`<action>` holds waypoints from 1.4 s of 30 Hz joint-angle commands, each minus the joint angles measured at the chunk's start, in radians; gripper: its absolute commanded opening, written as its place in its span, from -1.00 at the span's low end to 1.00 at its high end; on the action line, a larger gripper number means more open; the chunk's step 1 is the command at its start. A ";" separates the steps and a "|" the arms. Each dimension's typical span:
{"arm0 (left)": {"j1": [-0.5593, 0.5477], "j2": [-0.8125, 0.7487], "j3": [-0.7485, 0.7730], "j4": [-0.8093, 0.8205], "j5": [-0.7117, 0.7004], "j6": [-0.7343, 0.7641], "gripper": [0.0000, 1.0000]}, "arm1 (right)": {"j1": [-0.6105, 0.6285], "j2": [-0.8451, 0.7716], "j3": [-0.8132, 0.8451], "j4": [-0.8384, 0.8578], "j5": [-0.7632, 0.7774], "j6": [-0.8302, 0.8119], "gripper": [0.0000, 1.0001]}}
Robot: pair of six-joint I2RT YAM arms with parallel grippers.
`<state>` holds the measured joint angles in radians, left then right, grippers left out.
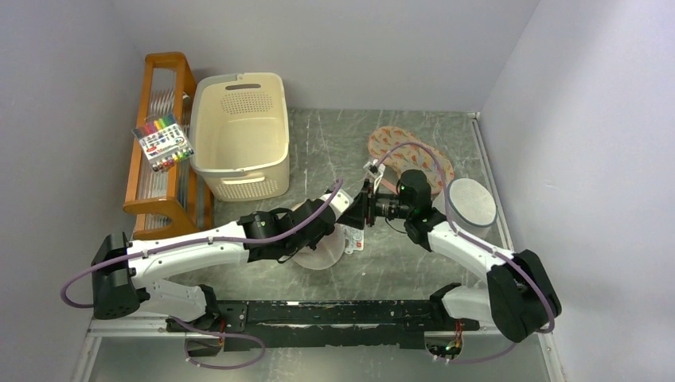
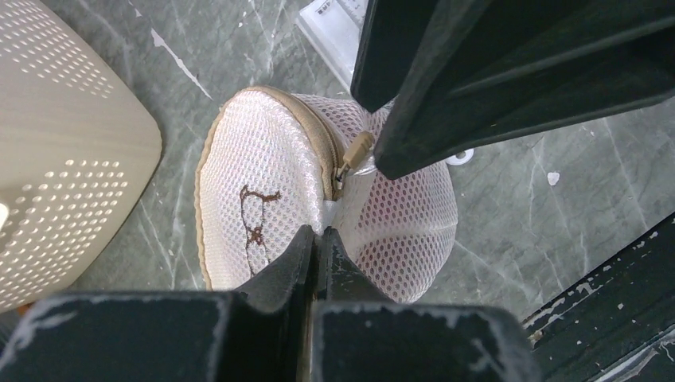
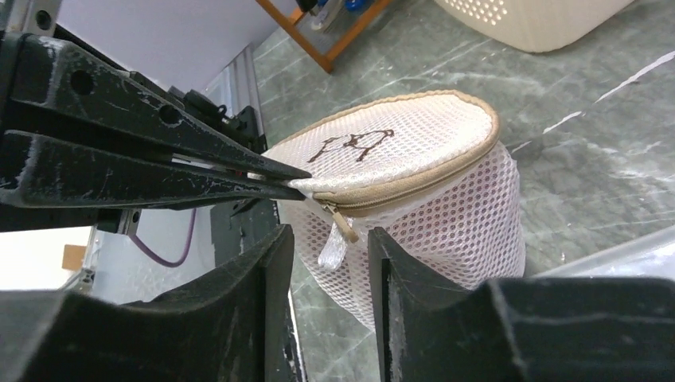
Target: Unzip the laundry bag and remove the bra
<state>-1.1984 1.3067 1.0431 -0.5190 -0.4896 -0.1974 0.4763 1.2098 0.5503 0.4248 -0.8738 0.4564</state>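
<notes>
The laundry bag (image 1: 321, 255) (image 2: 263, 179) (image 3: 414, 151), cream mesh with a tan zip round its rim and a dark squiggle on its flat face, stands on the table between both arms. My left gripper (image 2: 320, 232) (image 3: 296, 178) is shut on the bag's mesh edge at the zip's end. My right gripper (image 3: 328, 232) (image 2: 371, 135) is open, its fingers either side of the tan zip pull (image 3: 344, 227) (image 2: 356, 151) without touching it. The zip looks closed. The bra is hidden.
A cream perforated basket (image 1: 241, 135) (image 2: 64, 143) stands at the back left beside a wooden rack (image 1: 163, 171) bearing a pack of markers (image 1: 163, 143). Patterned round discs (image 1: 410, 151) and a grey round bag (image 1: 470, 203) lie to the right. A white packet (image 2: 334, 24) lies by the bag.
</notes>
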 commanded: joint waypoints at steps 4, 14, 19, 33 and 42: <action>0.002 -0.013 -0.013 0.063 0.056 0.008 -0.87 | 0.044 0.069 0.027 0.099 -0.028 0.021 -0.46; 0.002 -0.006 -0.012 0.075 0.061 0.006 -0.86 | 0.083 0.075 0.002 0.094 -0.011 0.021 -0.67; 0.002 -0.009 -0.012 0.070 0.066 0.002 -0.86 | 0.082 0.061 -0.012 0.075 0.040 0.012 -0.68; 0.002 -0.011 -0.012 0.066 0.067 -0.006 -0.86 | 0.084 0.057 -0.026 0.076 0.047 0.016 -0.53; 0.002 -0.017 -0.009 0.065 0.065 -0.010 -0.86 | 0.084 0.048 -0.045 0.096 0.067 0.028 -0.58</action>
<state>-1.1973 1.3067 1.0306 -0.4969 -0.4480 -0.1982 0.5568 1.2812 0.5175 0.4892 -0.8246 0.4812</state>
